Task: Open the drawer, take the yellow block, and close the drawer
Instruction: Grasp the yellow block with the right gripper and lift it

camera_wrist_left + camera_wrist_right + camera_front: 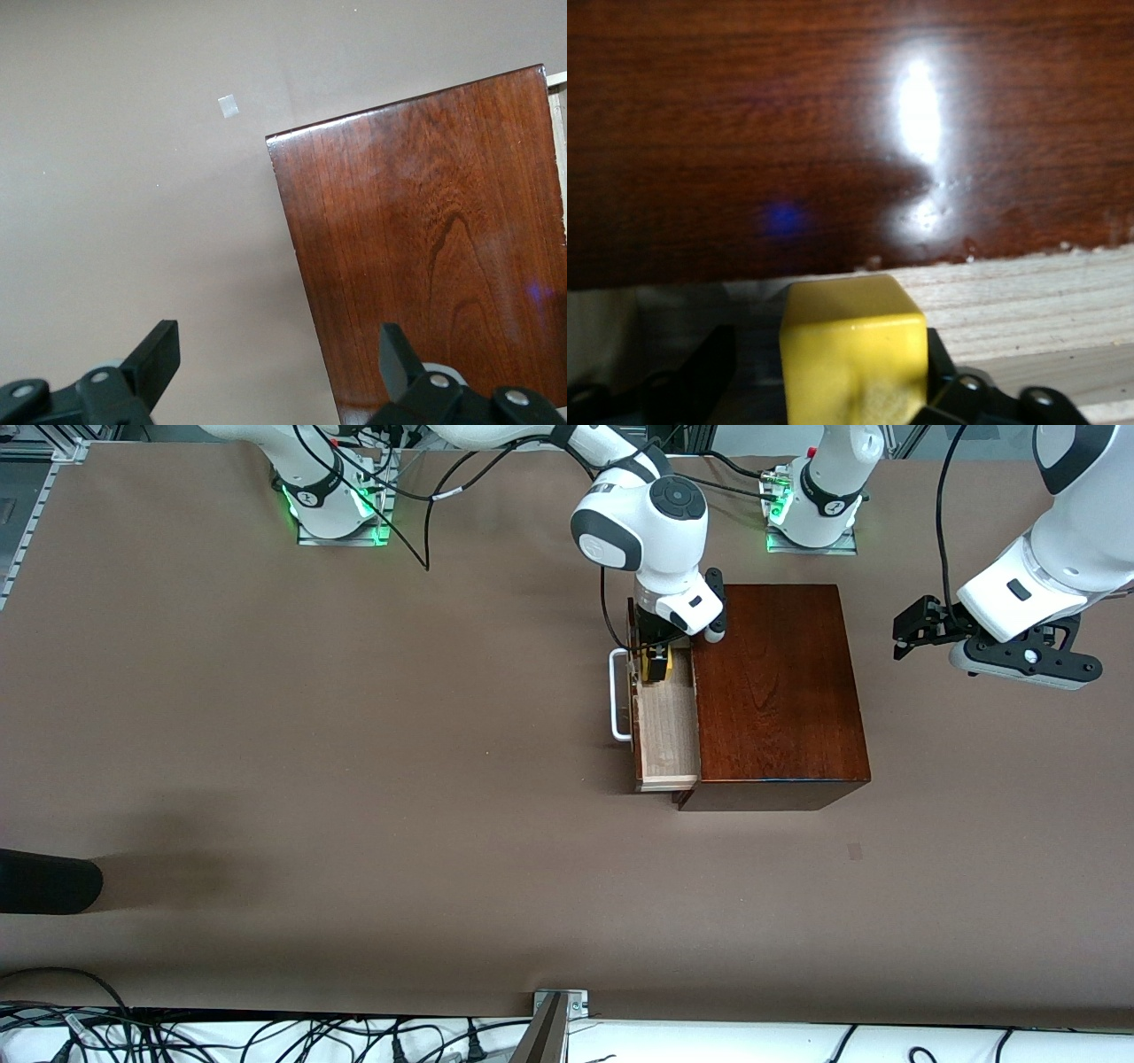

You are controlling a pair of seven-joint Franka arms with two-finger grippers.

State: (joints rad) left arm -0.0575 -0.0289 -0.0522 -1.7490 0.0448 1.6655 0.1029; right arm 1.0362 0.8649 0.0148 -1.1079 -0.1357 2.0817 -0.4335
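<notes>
- Drawer [666,726] pulled out of the wooden box [775,691], sliding toward the right arm's end of the table. Its long axis runs from the robots' side toward the front camera, along the box's open face.
- White loop handle [618,695] sits on the drawer's dark front, facing the right arm's end of the table, its bar parallel to that long axis.
- Yellow block [662,664] inside the drawer, at the end nearer the robots' bases, on the pale wood floor.
- Right gripper [656,666] reaches down into the drawer at the block. Fingers parted; the block sits between them. One finger looks to be against a block face; the other stands off with a gap.
- Right wrist view: block [852,347] close up, a flat face turned to the camera, square to the box's glossy dark wall just beside it. The front view mostly hides this under the arm.
- Left gripper [921,627] hangs in the air over bare table [354,779] past the box at the left arm's end, fingers spread wide, holding nothing; this arm waits.
- Left wrist view: the box's top [434,248], a sliver of pale drawer edge, and a small pale square mark [229,106] on the table.
</notes>
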